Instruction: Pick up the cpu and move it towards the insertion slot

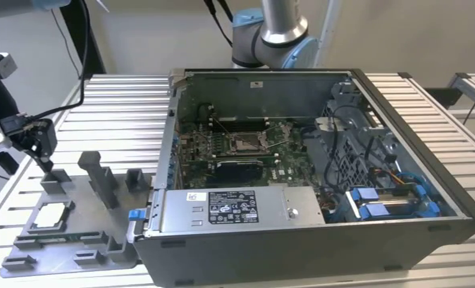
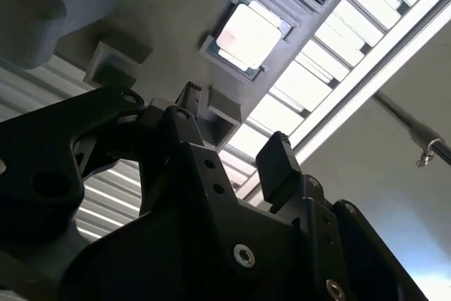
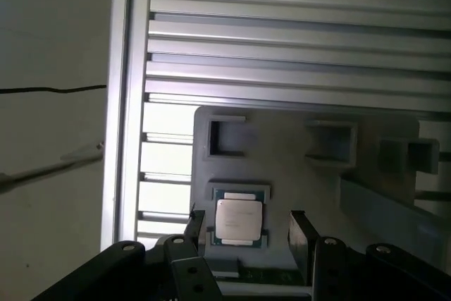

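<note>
Gripper is seen at the exterior view's left, hung above a grey fixture plate that lies on the slatted table. Jaws are spread apart and nothing is held between them. In the first wrist view the two dark fingers are seen on either side of the cpu, which is framed between them from above. No contact with it is seen. The cpu is lying flat in a square pocket of the fixture plate, silvery top up. A thin green memory stick is laid in the same plate, just beside the cpu pocket.

The insertion slot is found inside the open computer case, on the green board, with its metal frame and wire lever visible. It is well apart from the cpu, toward the exterior view's right. The arm's base is seen behind the case.
</note>
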Controlling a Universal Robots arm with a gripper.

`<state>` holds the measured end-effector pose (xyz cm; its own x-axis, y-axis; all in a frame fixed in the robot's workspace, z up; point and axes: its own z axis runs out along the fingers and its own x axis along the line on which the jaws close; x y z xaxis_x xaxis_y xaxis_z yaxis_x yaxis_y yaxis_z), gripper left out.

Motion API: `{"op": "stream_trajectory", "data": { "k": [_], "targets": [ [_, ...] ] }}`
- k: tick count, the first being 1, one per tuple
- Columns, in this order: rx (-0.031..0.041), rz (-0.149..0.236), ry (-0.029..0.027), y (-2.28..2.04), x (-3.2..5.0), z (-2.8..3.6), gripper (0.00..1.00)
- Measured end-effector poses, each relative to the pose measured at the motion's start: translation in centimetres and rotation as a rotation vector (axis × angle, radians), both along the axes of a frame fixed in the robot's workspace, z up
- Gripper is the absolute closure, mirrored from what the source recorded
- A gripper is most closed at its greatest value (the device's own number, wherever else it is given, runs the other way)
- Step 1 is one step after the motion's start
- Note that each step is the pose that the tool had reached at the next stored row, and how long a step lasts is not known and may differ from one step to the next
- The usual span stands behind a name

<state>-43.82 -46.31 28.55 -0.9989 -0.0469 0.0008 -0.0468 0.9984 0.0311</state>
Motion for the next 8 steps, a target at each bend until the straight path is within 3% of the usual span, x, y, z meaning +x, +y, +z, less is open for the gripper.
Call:
{"op": "stream_trajectory", "data": {
  "k": [8],
  "targets": [
    [-0.0116,0.000,0.0001,-0.17,-0.08,-1.01,0.00]
  ]
}}
